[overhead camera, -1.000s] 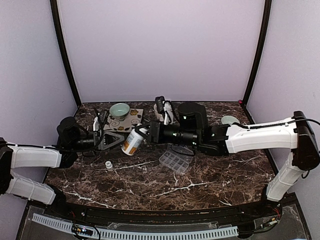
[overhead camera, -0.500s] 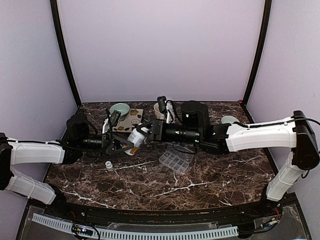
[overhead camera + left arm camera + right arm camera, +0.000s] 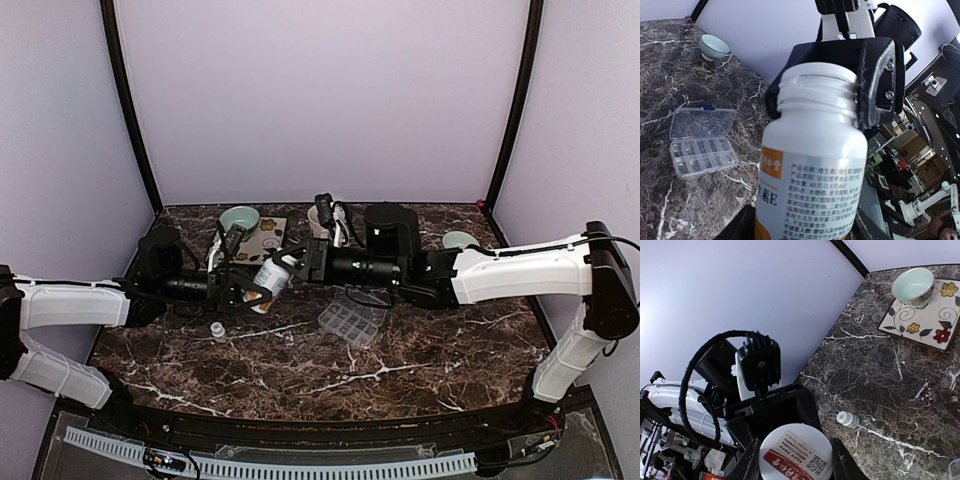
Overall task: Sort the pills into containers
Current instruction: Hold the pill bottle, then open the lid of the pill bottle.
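Tray of the task, the clear organizer tray (image 3: 350, 322), lies flat on the marble table (image 3: 430, 375) with its lid hinged open; no pills are visible in its compartments. To its left and farther back, a white pill bottle (image 3: 268, 282) hangs tilted in the air between the two arms, capped, its mouth covered by a white lid; a small bottle with a white cap (image 3: 217, 329) sits on the table below, apart from it. The right gripper (image 3: 290, 266) is clenched on the bottle's neck. The left gripper (image 3: 248, 291) flanks the labelled body from the other end, its fingers close against the sides, though whether they bear on it firmly cannot be told. The step in hand appears to be a transfer or two-handed steadying of the bottle ahead of pouring. To do it well, one grasp should be secure before the other lets go, the capped mouth kept above the base meanwhile; the bottle, once uncapped, then goes over a single compartment and tips only slightly, so pills fall few at a time
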Robot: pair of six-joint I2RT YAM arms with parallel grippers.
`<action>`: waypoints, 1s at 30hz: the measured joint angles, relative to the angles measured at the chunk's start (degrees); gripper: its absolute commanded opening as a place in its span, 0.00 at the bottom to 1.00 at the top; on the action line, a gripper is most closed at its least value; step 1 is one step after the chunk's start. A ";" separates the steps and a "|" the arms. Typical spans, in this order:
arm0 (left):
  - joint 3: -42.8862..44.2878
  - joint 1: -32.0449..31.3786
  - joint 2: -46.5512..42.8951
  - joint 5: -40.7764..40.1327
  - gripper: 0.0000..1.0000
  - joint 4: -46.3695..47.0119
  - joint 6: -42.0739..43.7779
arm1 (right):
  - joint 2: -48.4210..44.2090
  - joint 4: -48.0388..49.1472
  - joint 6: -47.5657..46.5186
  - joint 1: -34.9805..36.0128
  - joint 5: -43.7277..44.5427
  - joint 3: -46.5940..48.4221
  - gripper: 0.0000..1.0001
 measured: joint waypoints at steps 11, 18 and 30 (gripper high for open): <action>0.13 -0.17 0.59 0.59 0.25 0.33 1.57 | 0.00 1.60 1.09 -0.20 -1.03 -1.01 0.00; 0.87 -0.33 1.60 1.33 0.22 0.31 2.51 | -0.66 0.44 -0.96 -0.28 -0.94 -1.01 0.27; 2.01 -0.90 1.68 0.57 0.21 -1.38 2.89 | -3.13 -6.69 -9.60 -0.13 2.12 0.42 0.56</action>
